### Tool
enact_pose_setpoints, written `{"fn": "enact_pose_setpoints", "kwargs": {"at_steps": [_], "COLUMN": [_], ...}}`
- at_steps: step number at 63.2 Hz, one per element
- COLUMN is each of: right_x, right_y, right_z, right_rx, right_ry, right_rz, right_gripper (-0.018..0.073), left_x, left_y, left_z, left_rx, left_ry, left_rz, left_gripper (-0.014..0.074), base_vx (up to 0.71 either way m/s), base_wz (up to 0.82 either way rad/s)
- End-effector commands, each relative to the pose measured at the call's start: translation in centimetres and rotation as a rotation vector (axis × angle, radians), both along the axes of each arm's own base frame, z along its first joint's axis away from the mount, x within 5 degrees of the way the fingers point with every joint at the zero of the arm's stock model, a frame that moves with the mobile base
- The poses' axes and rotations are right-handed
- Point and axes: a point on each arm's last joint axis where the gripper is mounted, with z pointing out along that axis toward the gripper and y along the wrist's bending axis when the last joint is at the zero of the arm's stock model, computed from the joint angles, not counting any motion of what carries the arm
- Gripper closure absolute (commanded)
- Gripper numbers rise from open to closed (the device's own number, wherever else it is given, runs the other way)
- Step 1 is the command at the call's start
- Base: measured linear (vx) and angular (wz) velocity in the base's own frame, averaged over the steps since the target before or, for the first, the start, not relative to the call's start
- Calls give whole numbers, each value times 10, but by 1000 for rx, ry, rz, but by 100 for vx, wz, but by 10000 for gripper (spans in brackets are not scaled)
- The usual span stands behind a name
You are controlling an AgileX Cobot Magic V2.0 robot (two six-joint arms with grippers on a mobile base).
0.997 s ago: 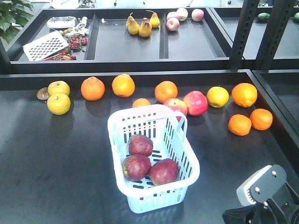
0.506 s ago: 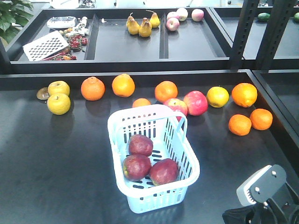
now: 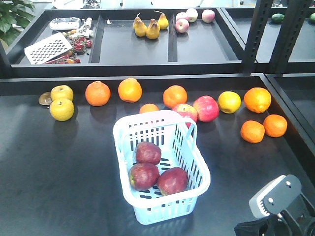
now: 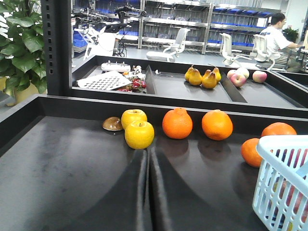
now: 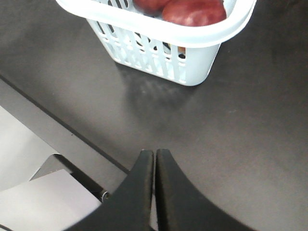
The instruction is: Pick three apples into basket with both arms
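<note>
All three apples (image 3: 153,169) sit inside the basket (image 3: 129,129). It lies ahead of the right gripper (image 5: 154,159), nearer than the left gripper (image 4: 147,159). Both jaws are closed tight, holding nothing.

Item count: table, basket, rear shelf.
Insp. found 1 basket (image 3: 199,184) w/ 3 maroon apples (image 3: 148,152) inside; on table (image 3: 59,172) were 7 oranges (image 3: 98,93), 3 yellow fruit (image 3: 61,109), 2 pink-red apples (image 3: 206,108), 1 small brown item (image 3: 45,98). Shelf held 1 grater (image 3: 47,47); pears (image 3: 153,30) approx. 4, count uncertain.
</note>
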Motion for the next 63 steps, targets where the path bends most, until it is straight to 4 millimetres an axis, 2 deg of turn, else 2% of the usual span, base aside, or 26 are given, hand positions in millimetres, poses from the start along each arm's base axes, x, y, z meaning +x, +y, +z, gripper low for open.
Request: {"fn": "enact_pose_setpoints", "kwargs": {"at_steps": [1,11,18,28,36,41,52,63], "right_x": [5,-2,-9,-28,-44,-52,-60,-69], "right_y": [-1,-15,-25,-36,-42,-46,-56,-69], "right_z": [13,26,24,-2,-23,-29,-23,-12], "right_rx": [35,37,116,278,323,345,360,340], "right_ry": [-65,-153,-230,-373,-434,-465,-564,-784], "right_rz": [-55,-179,-328,-419,-414,-416,-504,-624], "right_gripper": [564,564,564,564,564,564,564,564], "left_x": [-1,-1,-1,-1,-1,-1,-1,-1], "left_y": [1,1,1,1,1,1,1,1], "left_z": [4,4,4,4,4,4,4,4], "left_rx": [-12,-12,-12,-12,-12,-12,-12,-12], "left_ry": [-79,-79,-79,-79,-79,-79,-79,-78], "left_rz": [7,7,7,7,7,7,7,7], "left_gripper": [603,603,603,603,603,603,603,603], "base_vx": [0,0,0,0,0,0,0,0], "base_wz": [0,0,0,0,0,0,0,0]}}
